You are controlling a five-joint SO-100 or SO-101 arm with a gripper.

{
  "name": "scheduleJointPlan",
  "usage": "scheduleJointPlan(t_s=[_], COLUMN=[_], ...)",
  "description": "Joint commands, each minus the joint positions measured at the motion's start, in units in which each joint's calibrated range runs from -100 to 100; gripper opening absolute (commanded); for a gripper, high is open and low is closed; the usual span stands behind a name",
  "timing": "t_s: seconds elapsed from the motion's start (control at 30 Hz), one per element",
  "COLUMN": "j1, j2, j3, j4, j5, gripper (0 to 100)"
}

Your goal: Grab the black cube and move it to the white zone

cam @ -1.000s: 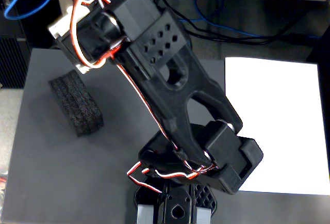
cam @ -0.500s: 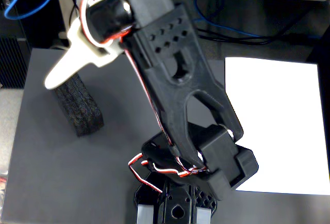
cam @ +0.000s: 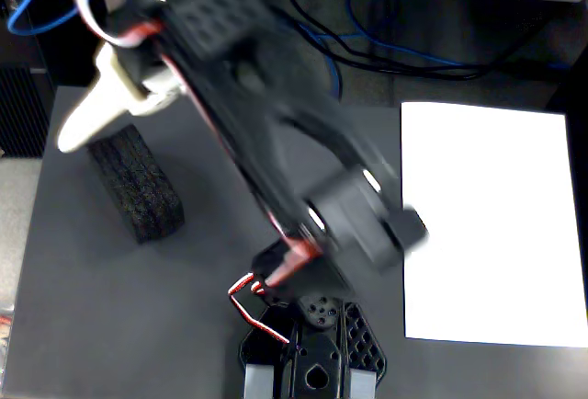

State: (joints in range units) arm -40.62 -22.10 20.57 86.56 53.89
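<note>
Glossy blk plastic arm (cam: 276, 132), cream-white jaws (cam: 78, 123), red/wht cables, honeycomb base.

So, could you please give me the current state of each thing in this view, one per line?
Cube: lying on the grey table, left of the arm, not on the paper.
Paper: flat on the table at right, nothing on it.
Hand: blurred, its white tip at the cube's upper end; open or shut cannot be told.
Arm: stretched from its base toward the cube, motion-blurred.
</note>
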Motion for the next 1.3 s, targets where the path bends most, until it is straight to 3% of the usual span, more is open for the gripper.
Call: scheduleJointPlan(t_s=[0.0, 0.2, 0.63, 1.03, 1.17, 1.27], j1=[-3.09, -12.87, -2.35, -2.5, -2.5, -2.5], j2=[11.22, 11.05, 11.14, 11.22, 11.22, 11.3], j3=[-2.89, -2.07, -2.98, 5.27, 13.79, 13.88], j4=[-0.71, -0.29, 0.4, -0.63, -9.46, -9.89], j5=[-0.99, -4.76, -4.55, -4.6, -4.76, -4.76], gripper=[53, 53, 53, 53, 53, 53])
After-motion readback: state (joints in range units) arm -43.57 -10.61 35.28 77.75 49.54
